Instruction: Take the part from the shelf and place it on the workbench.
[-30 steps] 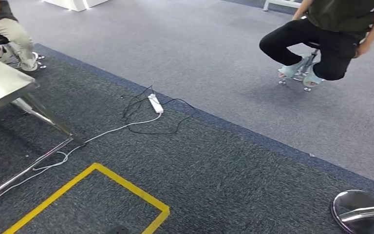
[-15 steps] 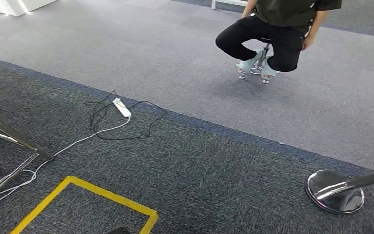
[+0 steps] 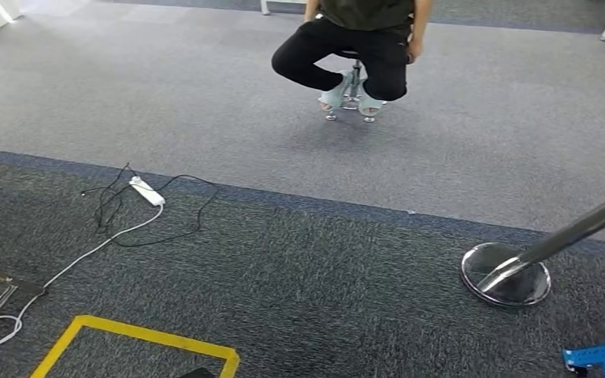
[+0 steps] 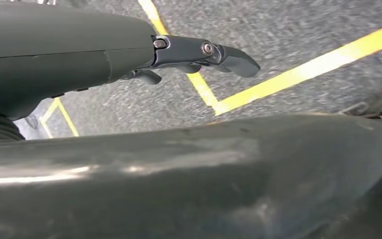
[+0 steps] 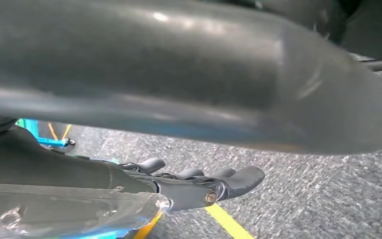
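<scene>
1. Right hand [image 5: 199, 186] over grey carpet [image 5: 323, 199], fingers [image 5: 243, 178] stretched out and slightly apart, holding nothing.
2. Yellow tape line [image 5: 229, 222] on the carpet just beneath the fingertips.
3. Blue frame [image 5: 42, 135] standing on the carpet beyond the hand, partly hidden.
4. Second yellow stripe [image 5: 59, 132] beside the blue frame.

Grey carpet floor [image 3: 205, 79] carries a white power strip [image 3: 147, 191] with tangled black cables [image 3: 181, 213], yellow tape [image 3: 138, 339], a chrome pole base [image 3: 506, 273] and a person's stool [image 3: 353, 98].
</scene>
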You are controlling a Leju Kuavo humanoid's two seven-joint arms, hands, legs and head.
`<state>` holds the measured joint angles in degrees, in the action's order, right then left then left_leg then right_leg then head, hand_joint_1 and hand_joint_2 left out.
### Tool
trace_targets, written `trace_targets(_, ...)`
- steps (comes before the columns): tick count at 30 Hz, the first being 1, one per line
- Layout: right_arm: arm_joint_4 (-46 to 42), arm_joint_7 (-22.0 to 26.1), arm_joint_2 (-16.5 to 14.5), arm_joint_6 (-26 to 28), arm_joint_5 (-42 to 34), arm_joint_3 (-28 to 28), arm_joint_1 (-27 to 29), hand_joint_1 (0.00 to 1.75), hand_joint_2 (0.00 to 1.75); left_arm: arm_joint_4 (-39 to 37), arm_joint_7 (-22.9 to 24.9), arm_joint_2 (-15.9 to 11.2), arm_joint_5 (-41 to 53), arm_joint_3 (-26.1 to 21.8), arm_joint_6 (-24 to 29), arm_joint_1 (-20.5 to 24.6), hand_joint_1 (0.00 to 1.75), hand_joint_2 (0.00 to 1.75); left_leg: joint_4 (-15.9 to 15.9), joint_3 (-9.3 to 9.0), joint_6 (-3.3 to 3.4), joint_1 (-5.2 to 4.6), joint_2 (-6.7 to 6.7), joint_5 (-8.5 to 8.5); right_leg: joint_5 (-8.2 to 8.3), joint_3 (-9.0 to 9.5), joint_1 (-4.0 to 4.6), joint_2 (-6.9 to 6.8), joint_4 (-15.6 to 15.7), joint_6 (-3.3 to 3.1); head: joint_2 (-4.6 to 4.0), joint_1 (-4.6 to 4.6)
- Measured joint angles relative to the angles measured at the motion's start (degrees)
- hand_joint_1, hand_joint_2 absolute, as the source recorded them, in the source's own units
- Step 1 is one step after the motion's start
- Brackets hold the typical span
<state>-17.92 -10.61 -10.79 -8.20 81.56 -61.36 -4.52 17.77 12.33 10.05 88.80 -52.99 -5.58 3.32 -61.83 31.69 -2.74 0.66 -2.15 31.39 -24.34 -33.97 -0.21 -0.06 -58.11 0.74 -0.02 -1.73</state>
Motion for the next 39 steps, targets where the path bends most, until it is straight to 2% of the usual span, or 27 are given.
trace_targets(2, 0.0, 0.1, 0.0, -0.1, -0.3, -0.1, -0.1, 0.00, 0.00, 0.0, 0.0, 0.1, 0.2, 0.0, 0.0, -0.2, 0.00, 0.00, -7.9, 4.08, -0.01, -0.03, 1.53, 3.43, 0.01, -0.05, 0.00, 1.45, 0.0, -0.24, 0.00, -0.12)
trace_targets(3, 0.0, 0.2, 0.0, -0.1, -0.4, -0.1, -0.1, 0.00, 0.00, 0.0, 0.0, 0.1, 0.3, 0.0, 0.0, -0.3, 0.00, 0.00, -10.4, 5.61, 0.01, -0.04, 1.80, 3.90, 0.01, -0.03, 0.01, 2.30, 0.0, -0.25, 0.00, -0.15)
trace_targets(4, 0.0, 0.2, 0.0, -0.2, -0.5, -0.2, 0.0, 0.00, 0.00, 0.0, 0.0, 0.1, 0.4, 0.0, 0.0, -0.3, 0.00, 0.00, -11.1, 6.25, 0.04, -0.03, 1.97, 3.19, 0.02, 0.01, 0.01, 3.16, 0.0, -0.24, 0.00, -0.13)
trace_targets(5, 0.0, 0.2, 0.0, -0.3, -0.6, -0.2, 0.1, 0.00, 0.00, 0.0, 0.0, 0.2, 0.5, 0.0, 0.0, -0.3, 0.00, 0.00, -9.5, 5.76, 0.09, 0.01, 2.18, 1.40, 0.04, 0.08, -0.04, 4.05, 0.0, -0.19, 0.00, -0.14)
trace_targets(6, -0.1, 0.2, 0.0, -0.4, -0.7, -0.2, 0.1, 0.00, 0.00, 0.0, 0.0, 0.2, 0.6, 0.0, 0.1, -0.3, 0.00, 0.00, -6.1, 4.34, 0.10, 0.11, 2.74, -0.97, 0.05, 0.15, -0.11, 4.95, 0.0, -0.06, 0.00, -0.14)
trace_targets(8, -0.2, 0.3, 0.0, -0.6, -0.8, -0.3, 0.1, 0.00, 0.00, 0.0, -0.1, 0.3, 0.7, 0.0, 0.2, -0.2, 0.00, 0.00, 1.2, 1.13, 0.14, 0.53, 5.50, -4.25, 0.04, -0.05, -0.13, 6.64, -0.4, 0.47, 0.00, -0.21)
trace_targets(10, -0.5, 0.3, 0.0, -0.7, -0.8, -0.5, 0.1, 0.00, 0.00, 0.0, -0.2, 0.4, 0.9, 0.0, 0.5, -0.2, 0.00, 0.00, 4.4, -0.21, 0.55, 0.66, 7.20, -4.69, 0.15, -0.59, -0.18, 8.04, -0.5, 1.21, 0.00, -0.33)
trace_targets(11, -0.6, 0.3, 0.0, -0.8, -0.8, -0.5, 0.3, 0.00, 0.00, 0.0, -0.3, 0.4, 1.0, 0.1, 0.6, -0.1, 0.00, 0.00, 4.6, -0.35, 0.99, 0.59, 6.74, -4.58, 0.25, -0.89, -0.31, 8.68, -0.4, 1.57, 0.00, -0.34)
trace_targets(12, -0.7, 0.2, 0.0, -0.9, -0.8, -0.6, 0.5, 0.00, 0.00, 0.0, -0.3, 0.4, 1.1, 0.2, 0.7, 0.0, 0.00, 0.00, 4.7, -0.39, 1.44, 0.51, 6.09, -4.67, 0.33, -1.07, -0.45, 8.60, -0.4, 1.88, 0.00, -0.38)
trace_targets(13, -0.7, 0.2, 0.0, -1.0, -0.8, -0.6, 0.7, 0.00, 0.00, 0.0, -0.4, 0.4, 1.1, 0.2, 0.8, 0.0, 0.00, 0.00, 4.8, -0.47, 1.91, 0.46, 5.40, -4.76, -0.05, -1.44, -0.44, 7.37, -0.9, 2.11, 0.00, -0.20)
trace_targets(14, -0.8, 0.1, 0.0, -1.0, -0.8, -0.7, 0.8, 0.00, 0.00, 0.0, -0.4, 0.4, 1.2, 0.2, 0.8, 0.0, 0.00, 0.00, 4.9, -0.54, 2.33, 0.42, 4.64, -4.81, -1.06, -2.27, -0.37, 5.56, -2.5, 2.30, 0.00, 0.07)
trace_targets(16, -0.9, 0.0, 0.0, -1.1, -1.0, -0.8, 0.5, 0.00, 0.00, 0.0, -0.4, 0.5, 1.2, 0.2, 0.7, -0.2, 0.00, 0.00, 5.0, -0.65, 2.86, 0.15, 2.91, -4.74, -4.73, -5.52, -0.22, 1.64, -9.3, 2.55, 0.00, 0.52)
trace_targets(18, -1.0, -0.3, 0.0, -1.2, -1.3, -0.9, 0.4, 0.00, 0.00, 0.0, -0.3, 0.5, 1.2, 0.3, 0.7, -0.4, 0.00, 0.00, 5.0, -0.74, 3.05, -0.11, 1.05, -4.58, -7.50, -8.89, -0.32, 0.57, -16.3, 2.74, 0.00, 0.53)
trace_targets(19, -1.0, -0.5, 0.0, -1.2, -1.3, -1.0, 0.4, 0.00, 0.00, 0.0, -0.3, 0.5, 1.2, 0.3, 0.8, -0.4, 0.00, 0.00, 4.9, -0.81, 3.06, -0.17, 0.23, -4.48, -7.40, -9.27, -0.34, 0.41, -17.2, 2.76, 0.00, 0.54)
trace_targets(20, -1.0, -0.7, 0.0, -1.3, -1.2, -1.1, 0.5, 0.00, 0.00, 0.0, -0.3, 0.5, 1.2, 0.3, 0.8, -0.3, 0.00, 0.00, 4.9, -0.98, 3.01, -0.20, -0.50, -4.34, -6.20, -8.31, -0.34, 0.19, -15.6, 2.73, 0.00, 0.54)
trace_targets(21, -1.0, -0.8, 0.0, -1.3, -1.1, -1.1, 0.6, 0.00, 0.00, 0.0, -0.3, 0.5, 1.2, 0.3, 0.8, -0.3, 0.00, 0.00, 4.9, -1.22, 2.87, -0.21, -1.16, -4.17, -4.36, -6.29, -0.32, -0.37, -12.1, 2.64, 0.00, 0.56)
trace_targets(23, -1.1, -0.9, 0.0, -1.3, -0.9, -1.1, 0.6, 0.00, 0.00, 0.0, -0.3, 0.5, 1.2, 0.3, 0.8, -0.3, 0.00, 0.00, 4.9, -1.78, 2.36, -0.39, -2.34, -3.71, -1.45, -1.83, -0.13, -2.61, -4.2, 2.23, 0.00, 0.52)
trace_targets(25, -1.2, -0.8, 0.0, -1.3, -0.8, -1.1, 0.4, 0.00, 0.00, 0.0, -0.3, 0.5, 1.2, 0.3, 0.8, -0.2, 0.00, 0.00, 5.0, -2.23, 1.76, -0.59, -3.24, -3.40, -0.76, -0.12, 0.18, -3.51, -1.1, 1.65, 0.00, 0.41)
trace_targets(27, -1.3, -0.9, 0.0, -1.3, -0.8, -1.1, 0.5, 0.00, 0.00, 0.0, -0.3, 0.6, 1.2, 0.3, 0.8, 0.0, 0.00, 0.00, 5.3, -2.57, 1.10, -0.51, -4.16, -3.28, -0.59, -0.25, 0.34, -2.23, -0.9, 0.97, 0.00, 0.36)
trace_targets(28, -1.3, -0.9, 0.0, -1.3, -0.8, -1.2, 0.5, 0.00, 0.00, 0.0, -0.3, 0.6, 1.2, 0.3, 0.8, 0.1, 0.00, 0.00, 5.1, -2.61, 0.74, -0.37, -3.82, -2.97, -0.47, -0.21, 0.29, -1.61, -0.7, 0.64, 0.00, 0.31)
trace_targets(29, -1.4, -0.9, 0.1, -1.2, -0.8, -1.2, 0.5, 0.00, 0.00, 0.0, -0.3, 0.6, 1.2, 0.3, 0.8, 0.2, 0.00, 0.00, 4.0, -2.22, 0.44, -0.27, -2.83, -2.10, -0.33, -0.13, 0.16, -0.95, -0.5, 0.31, 0.00, 0.20)
trace_targets(30, -1.5, -0.9, 0.1, -1.2, -0.8, -1.3, 0.5, 0.00, 0.00, 0.0, -0.3, 0.6, 1.2, 0.3, 0.8, 0.2, 0.00, 0.00, 1.8, -1.21, 0.24, -0.19, -1.44, -0.67, -0.21, 0.06, -0.01, -0.26, -0.3, 0.04, 0.00, 0.06)
trace_targets(32, -1.5, -0.9, 0.1, -1.3, -0.8, -1.4, 0.3, 0.00, 0.00, 0.0, -0.3, 0.6, 1.2, 0.3, 0.8, 0.0, 0.00, 0.00, -5.6, 2.44, 0.16, -0.14, 1.09, 2.89, -0.21, 0.02, -0.08, 1.17, -0.2, -0.26, 0.00, -0.22)
trace_targets(34, -1.5, -0.8, 0.1, -1.3, -0.8, -1.5, 0.3, 0.00, 0.00, 0.0, -0.3, 0.6, 1.2, 0.3, 0.8, -0.2, 0.00, 0.00, -11.0, 5.51, 0.18, -0.15, 1.79, 4.50, -0.25, 0.02, -0.05, 2.58, -0.2, -0.35, 0.00, -0.29)
trace_targets(35, -1.5, -0.8, 0.1, -1.3, -0.8, -1.5, 0.3, 0.00, 0.00, 0.0, -0.3, 0.6, 1.2, 0.3, 0.8, -0.2, 0.00, 0.00, -12.0, 6.18, 0.20, -0.15, 1.91, 4.56, -0.26, 0.04, -0.04, 2.99, -0.2, -0.35, 0.00, -0.28)
trace_targets(38, -1.5, -0.8, 0.1, -1.3, -0.8, -1.5, 0.4, 0.00, 0.00, 0.0, -0.3, 0.6, 1.2, 0.3, 0.8, -0.3, 0.00, 0.00, -12.1, 6.36, 0.21, -0.15, 1.97, 4.37, -0.26, 0.05, -0.04, 3.21, -0.2, -0.35, 0.00, -0.27)
trace_targets(39, -1.5, -0.8, 0.1, -1.3, -0.8, -1.5, 0.4, 0.00, 0.00, 0.0, -0.3, 0.6, 1.2, 0.3, 0.7, -0.3, 0.00, 0.00, -9.0, 5.08, 0.24, -0.08, 2.48, 2.16, -0.23, 0.11, -0.11, 3.97, -0.2, -0.24, 0.00, -0.27)
